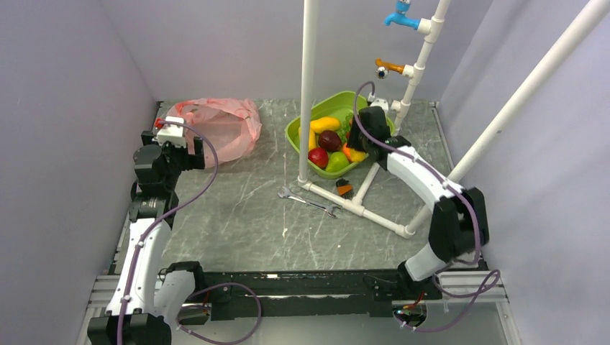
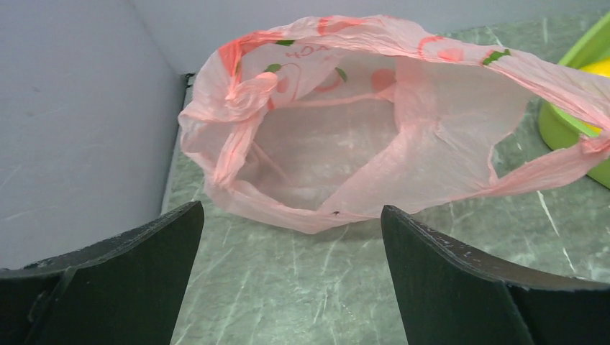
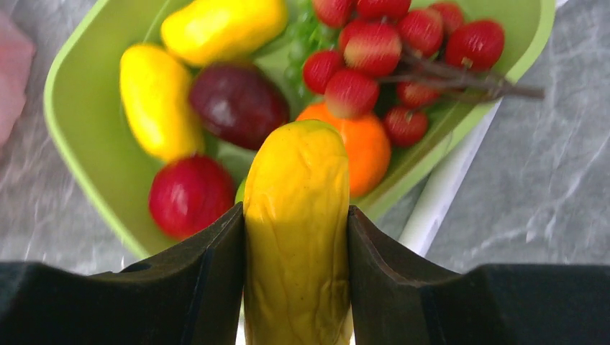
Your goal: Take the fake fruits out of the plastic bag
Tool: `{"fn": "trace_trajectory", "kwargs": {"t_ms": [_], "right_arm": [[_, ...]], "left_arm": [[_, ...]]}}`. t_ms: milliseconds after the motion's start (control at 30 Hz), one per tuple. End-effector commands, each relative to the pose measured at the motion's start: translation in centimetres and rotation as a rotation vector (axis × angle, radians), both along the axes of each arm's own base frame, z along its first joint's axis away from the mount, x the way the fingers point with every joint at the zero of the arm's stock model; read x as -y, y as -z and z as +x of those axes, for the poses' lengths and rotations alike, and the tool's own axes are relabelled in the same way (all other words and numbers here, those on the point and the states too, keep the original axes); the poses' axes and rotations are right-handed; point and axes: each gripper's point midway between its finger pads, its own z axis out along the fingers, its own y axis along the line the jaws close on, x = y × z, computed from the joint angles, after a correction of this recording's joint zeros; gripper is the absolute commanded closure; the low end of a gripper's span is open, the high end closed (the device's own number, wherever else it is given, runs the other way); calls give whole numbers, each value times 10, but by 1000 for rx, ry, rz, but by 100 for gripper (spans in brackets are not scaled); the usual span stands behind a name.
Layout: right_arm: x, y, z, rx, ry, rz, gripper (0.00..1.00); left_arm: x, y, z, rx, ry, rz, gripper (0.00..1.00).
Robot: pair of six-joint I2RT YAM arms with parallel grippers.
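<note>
The pink plastic bag [image 1: 224, 128] lies at the back left, its mouth gaping toward my left gripper [image 1: 188, 144]. In the left wrist view the plastic bag [image 2: 324, 144] shows only bare table through its thin bottom. There my left gripper [image 2: 291, 215] stands open just short of the bag's rim, touching nothing. My right gripper [image 1: 356, 147] hangs over the green tub [image 1: 295, 133], and in its own view the right gripper [image 3: 295, 215] is shut on a yellow banana [image 3: 295, 180]. A red apple [image 3: 188, 194], a red grape cluster [image 3: 403, 43] and a green pear [image 1: 337, 162] lie in the tub.
The tub [image 3: 54, 93] also holds a maroon fruit [image 3: 237, 100], a yellow mango [image 3: 155, 100], an orange fruit [image 3: 367, 144] and green grapes [image 3: 302, 39]. A white pipe frame [image 1: 308, 86] stands against it. A wrench [image 1: 309, 201] lies mid-table. Walls close in left and back.
</note>
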Motion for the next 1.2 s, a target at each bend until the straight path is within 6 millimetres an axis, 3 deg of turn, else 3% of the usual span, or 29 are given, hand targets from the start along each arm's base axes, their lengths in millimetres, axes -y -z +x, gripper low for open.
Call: {"fn": "trace_trajectory", "kwargs": {"t_ms": [0, 100, 133, 267, 433, 600, 800, 867, 1033, 1167], "right_arm": [[-6, -20, 55, 71, 26, 50, 100], [-9, -23, 88, 90, 47, 14, 99], [-9, -21, 97, 87, 55, -2, 94], [-12, -4, 132, 63, 63, -47, 91], [-12, 23, 156, 25, 65, -106, 89], [-5, 38, 168, -1, 79, -139, 71], [-9, 43, 166, -26, 40, -144, 26], [-9, 43, 161, -40, 37, -145, 17], [-10, 20, 135, -44, 39, -147, 9], [-21, -8, 91, -33, 1, -106, 8]], "left_arm": [[18, -31, 3, 87, 105, 9, 0], [22, -32, 4, 94, 126, 10, 1], [23, -33, 4, 96, 132, 10, 1], [24, -35, 5, 101, 141, 13, 1], [24, -32, 11, 80, 142, 8, 1], [27, -30, 15, 68, 156, 2, 1], [24, -28, 16, 61, 140, -3, 1], [25, -27, 16, 57, 145, -3, 1], [26, -21, 14, 43, 143, -8, 1], [31, -19, 7, 46, 136, -6, 1]]}}
